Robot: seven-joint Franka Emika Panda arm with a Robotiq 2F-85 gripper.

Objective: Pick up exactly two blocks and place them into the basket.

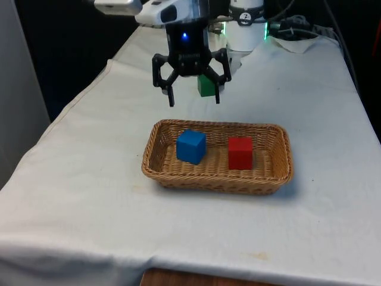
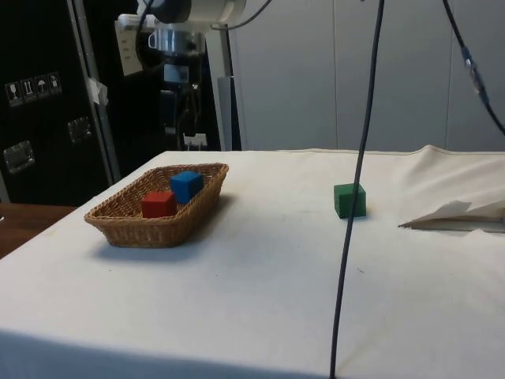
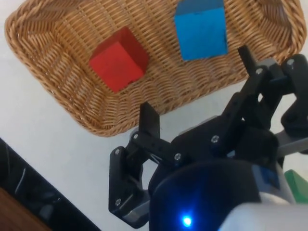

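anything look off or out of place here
Nothing stands out. The blue block and red block sit inside the wicker basket, a green block rests on the cloth behind it, and the open end effector holds nothing.

A blue block (image 1: 191,146) and a red block (image 1: 240,152) were seen in a tan woven basket (image 1: 161,173); a green block (image 2: 349,200) was seen on the white-clothed desk (image 1: 89,196).
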